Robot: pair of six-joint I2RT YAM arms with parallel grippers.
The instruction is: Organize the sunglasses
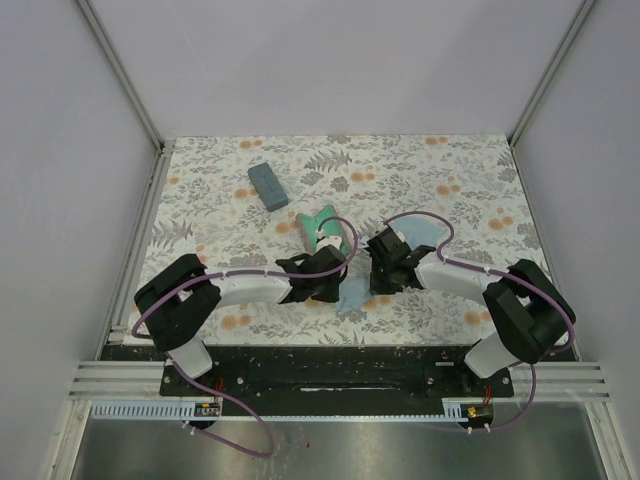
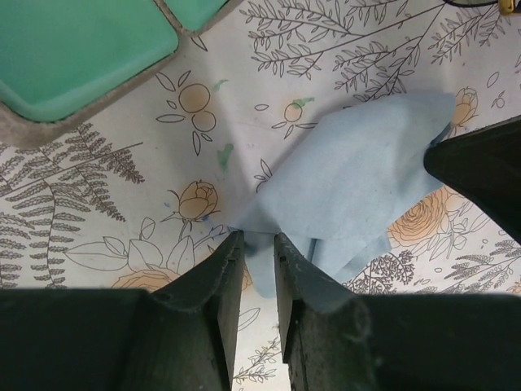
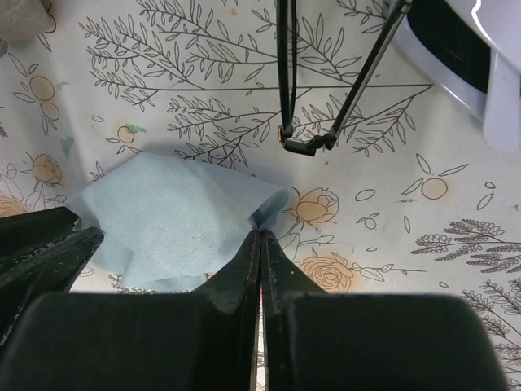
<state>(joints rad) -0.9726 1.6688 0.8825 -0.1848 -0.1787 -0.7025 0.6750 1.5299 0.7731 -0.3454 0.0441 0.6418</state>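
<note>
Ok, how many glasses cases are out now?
2. A closed slate-blue case lies back left; an open green-lined case sits just beyond the left gripper. Others may be hidden.

No text, label, brand, number or sign can be read in any view; only printed flowers and ferns are seen on the table cover [image 1: 450, 170].
</note>
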